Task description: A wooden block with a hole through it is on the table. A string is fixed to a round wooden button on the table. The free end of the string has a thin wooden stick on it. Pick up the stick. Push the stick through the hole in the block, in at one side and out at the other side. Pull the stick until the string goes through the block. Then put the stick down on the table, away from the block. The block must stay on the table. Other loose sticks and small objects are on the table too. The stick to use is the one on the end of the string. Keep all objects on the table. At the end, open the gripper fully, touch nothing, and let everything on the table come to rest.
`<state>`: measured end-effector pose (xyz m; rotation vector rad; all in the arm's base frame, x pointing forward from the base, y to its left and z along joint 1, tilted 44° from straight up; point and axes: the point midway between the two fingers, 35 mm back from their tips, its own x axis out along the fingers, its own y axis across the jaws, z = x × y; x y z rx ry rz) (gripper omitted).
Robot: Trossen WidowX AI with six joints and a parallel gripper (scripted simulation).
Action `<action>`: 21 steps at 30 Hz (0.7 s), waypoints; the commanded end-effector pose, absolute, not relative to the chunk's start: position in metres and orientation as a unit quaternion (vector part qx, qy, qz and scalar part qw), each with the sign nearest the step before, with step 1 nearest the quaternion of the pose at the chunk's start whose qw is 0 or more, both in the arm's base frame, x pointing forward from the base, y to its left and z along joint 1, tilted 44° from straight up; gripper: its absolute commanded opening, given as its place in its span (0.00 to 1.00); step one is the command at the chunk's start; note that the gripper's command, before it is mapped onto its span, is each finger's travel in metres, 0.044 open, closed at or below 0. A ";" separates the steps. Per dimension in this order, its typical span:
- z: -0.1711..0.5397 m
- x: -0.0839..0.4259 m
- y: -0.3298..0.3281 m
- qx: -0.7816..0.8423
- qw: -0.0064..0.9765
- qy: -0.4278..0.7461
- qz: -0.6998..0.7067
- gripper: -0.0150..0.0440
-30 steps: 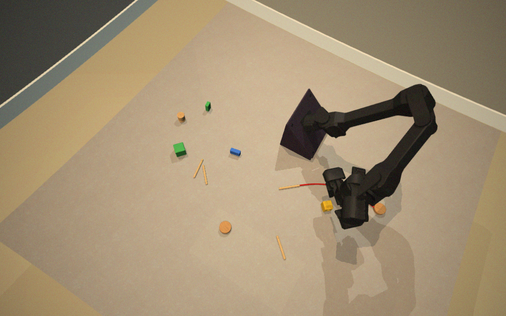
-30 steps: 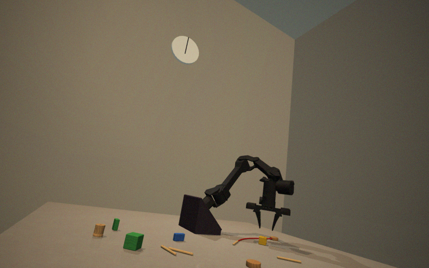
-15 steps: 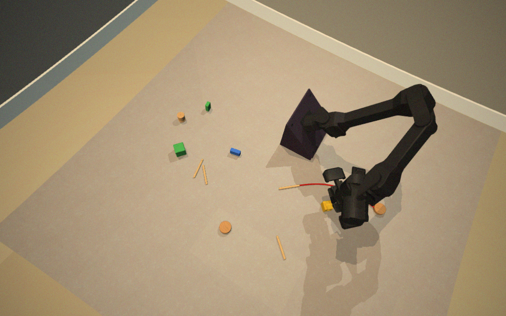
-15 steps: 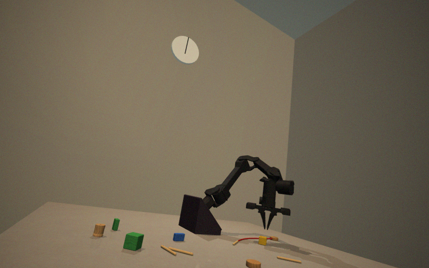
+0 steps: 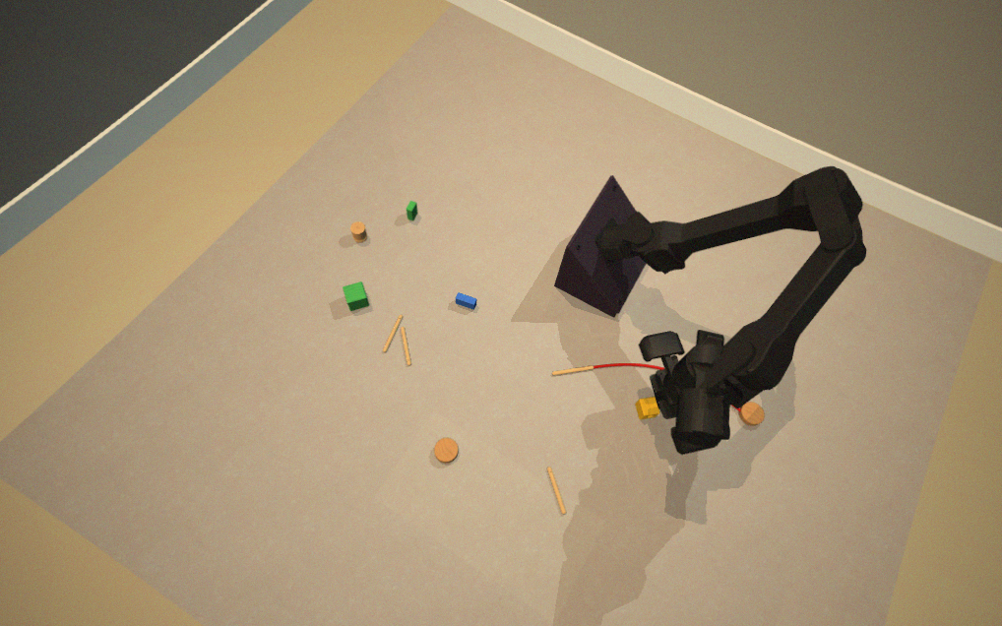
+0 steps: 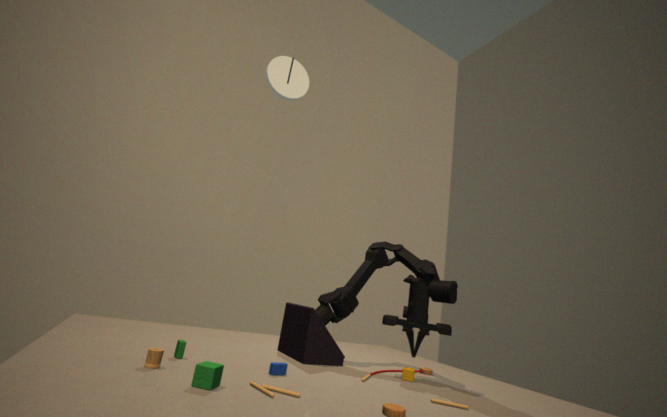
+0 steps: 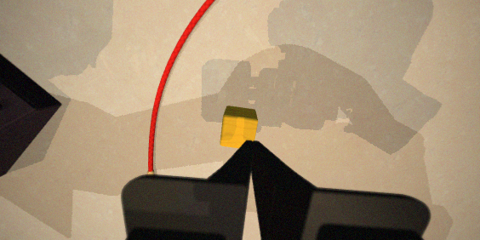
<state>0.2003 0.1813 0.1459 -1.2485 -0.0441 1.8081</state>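
The stick (image 5: 572, 370) (image 6: 365, 377) on the string lies on the table; in the wrist view the left finger's mount hides nearly all of it. The red string (image 5: 620, 364) (image 6: 385, 371) (image 7: 170, 64) curves to the round wooden button (image 5: 752, 413) (image 6: 426, 371), passing behind the arm in the top view. My gripper (image 6: 413, 356) (image 7: 251, 146) is shut and empty, pointing down above the table near the small yellow block (image 5: 647, 407) (image 6: 408, 374) (image 7: 238, 132). A larger green block (image 5: 355, 295) (image 6: 207, 375) stands farther left. No hole shows in any block, so I cannot tell which is pierced.
Two loose sticks (image 5: 392, 334) (image 6: 281, 391) lie near the green block, and another stick (image 5: 556, 490) (image 6: 449, 404) lies nearer the front. A blue block (image 5: 466, 300) (image 6: 278, 368), loose wooden disc (image 5: 446, 450) (image 6: 394, 410), wooden cylinder (image 5: 358, 231) (image 6: 154, 358) and small green block (image 5: 411, 211) (image 6: 180, 349) also stand about.
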 end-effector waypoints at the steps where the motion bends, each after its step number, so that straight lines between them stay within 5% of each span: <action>1: 0.146 0.200 0.181 -0.506 0.455 -0.018 0.733 0.25; 11: 0.146 0.200 0.181 -0.506 0.455 -0.018 0.733 0.66; 21: 0.146 0.200 0.181 -0.506 0.455 -0.018 0.733 0.26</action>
